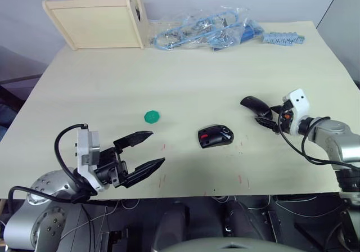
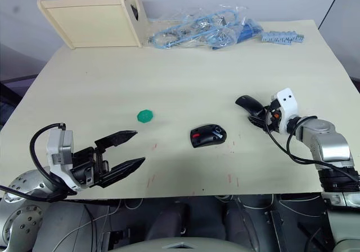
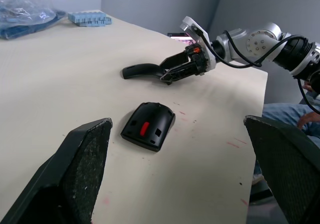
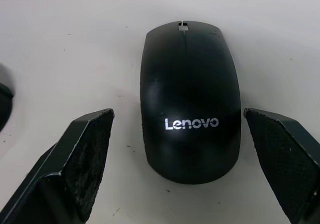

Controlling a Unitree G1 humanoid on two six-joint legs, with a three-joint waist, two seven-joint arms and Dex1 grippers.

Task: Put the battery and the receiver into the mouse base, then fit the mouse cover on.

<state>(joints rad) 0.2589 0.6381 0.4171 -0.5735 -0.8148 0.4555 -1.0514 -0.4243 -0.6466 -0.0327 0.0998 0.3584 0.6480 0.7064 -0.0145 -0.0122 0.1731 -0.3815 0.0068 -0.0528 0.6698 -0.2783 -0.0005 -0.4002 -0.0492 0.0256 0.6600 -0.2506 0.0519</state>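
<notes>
Mouse cover: a smooth, glossy black curved shell with a white brand word on it, lying flat on the table between the spread fingers of the right gripper, touching neither.
Right gripper jaws: wide open, holding nothing; the cover sits centred in the gap, just ahead of the fingertips.
Handling of the cover: it looks light, thin and stiff, and its polished curve is likely to slip, so a hold across its two long side edges, low near the table, seems safest.
Mouse base: a black oval body, well apart from the right jaws and out in front of the left jaws, with its top off.
Inside the base: an open compartment with a red patch. Whether the battery or the receiver is seated there I cannot tell from here.
Handling of the base: rigid and light, probably easy to nudge across the smooth table, so it may need steadying at its sides when the cover is pressed on.
Left gripper: jaws wide open and empty, pointed toward the base from a distance.
Green toothed disc: lies loose on the table beyond the left fingertips, not part of the job.
Far edge: a pale wooden box and a clear bag of blue parts, well away from both jaws.
</notes>
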